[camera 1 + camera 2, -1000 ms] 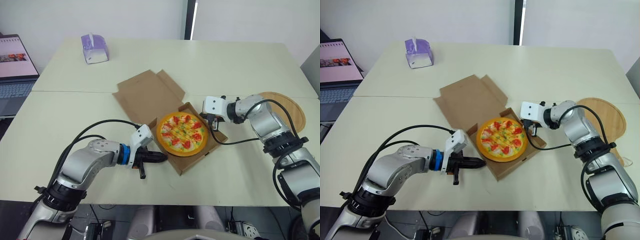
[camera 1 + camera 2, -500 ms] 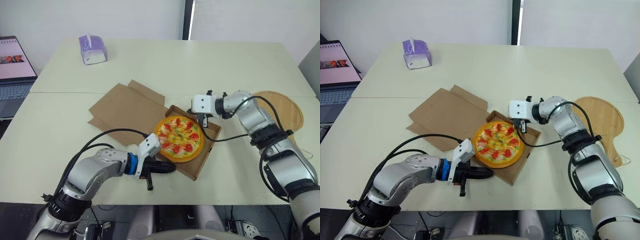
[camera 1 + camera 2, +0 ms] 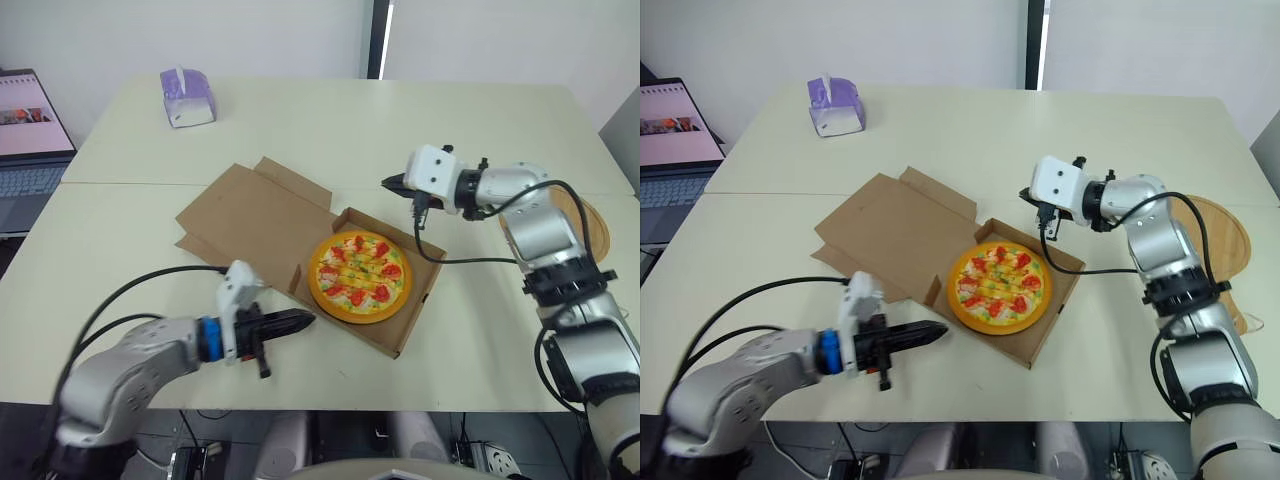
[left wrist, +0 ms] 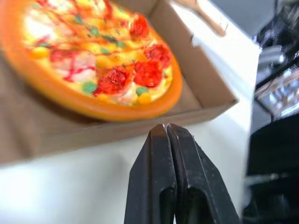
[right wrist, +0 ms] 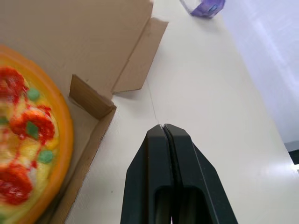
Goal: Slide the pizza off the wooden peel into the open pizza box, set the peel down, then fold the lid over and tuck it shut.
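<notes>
I see pizza (image 3: 360,276) in box (image 3: 418,318), lid (image 3: 250,220) flat on desk (image 3: 450,120), left tool (image 3: 306,319) closed empty just beside box, right tool (image 3: 387,182) closed empty above far corner.

**A:** ok so where's everything sitting?

**B:** pizza (image 3: 360,277) is in the pizza box (image 3: 421,270), middle of the table (image 3: 450,120). lid (image 3: 250,225) lies flat open to its left. peel (image 3: 1232,245) is on the table at the right edge. tissue box (image 3: 187,96) is back left, laptop (image 3: 25,130) is past the left edge.
</notes>
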You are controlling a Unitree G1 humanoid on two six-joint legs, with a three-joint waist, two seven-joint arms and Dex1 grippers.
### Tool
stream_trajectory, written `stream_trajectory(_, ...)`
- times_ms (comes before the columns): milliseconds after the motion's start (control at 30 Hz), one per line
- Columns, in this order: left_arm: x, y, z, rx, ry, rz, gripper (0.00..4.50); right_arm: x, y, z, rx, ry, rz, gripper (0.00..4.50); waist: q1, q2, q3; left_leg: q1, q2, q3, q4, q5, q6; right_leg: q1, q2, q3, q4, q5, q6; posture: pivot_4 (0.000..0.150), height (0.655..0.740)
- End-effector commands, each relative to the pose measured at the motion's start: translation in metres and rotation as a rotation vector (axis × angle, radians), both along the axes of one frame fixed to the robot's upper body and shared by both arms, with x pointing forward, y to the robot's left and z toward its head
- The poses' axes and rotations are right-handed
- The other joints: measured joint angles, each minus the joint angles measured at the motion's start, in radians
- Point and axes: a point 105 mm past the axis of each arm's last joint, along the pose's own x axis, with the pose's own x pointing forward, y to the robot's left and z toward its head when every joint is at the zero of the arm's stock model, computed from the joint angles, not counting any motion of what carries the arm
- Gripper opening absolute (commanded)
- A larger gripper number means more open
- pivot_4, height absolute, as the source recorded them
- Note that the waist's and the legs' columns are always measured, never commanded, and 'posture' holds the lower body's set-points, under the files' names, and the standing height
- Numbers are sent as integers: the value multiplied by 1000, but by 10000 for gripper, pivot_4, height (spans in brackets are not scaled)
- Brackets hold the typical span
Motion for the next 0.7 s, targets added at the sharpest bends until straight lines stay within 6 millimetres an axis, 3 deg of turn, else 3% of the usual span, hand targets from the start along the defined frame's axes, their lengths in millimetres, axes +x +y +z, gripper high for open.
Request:
stream_trajectory(33,-6,30,22,-124,51,123,8809,-39,3,22,122,94,107,3776,6,0,0,0,0,0,0,0,0,0,0,0,0,0,0,1500,7251)
stream_trajectory(267,-9,111,17,-328,228,553,30801,-86,12,20,169,299,224,25848,8,1,0,3,0,-2,1,-1,2,4,0,-2,0,0,0,1500,7251)
stream_trajectory(400,14,129,12,-403,214,777,44064,-90,18,22,182,320,237,40456,11,0,0,3,0,-2,1,-1,1,4,-1,-2,0,0,0,1500,7251)
stream_trajectory(433,20,129,11,-417,212,810,45000,-90,19,23,182,321,237,43914,16,-1,0,3,0,-2,1,0,1,4,-1,-2,0,0,0,1500,7251)
stream_trajectory(700,68,113,10,-498,266,934,45000,-91,22,20,153,319,240,44524,23,-4,-2,3,-1,-2,1,0,0,4,-1,-2,0,0,0,1500,7251)
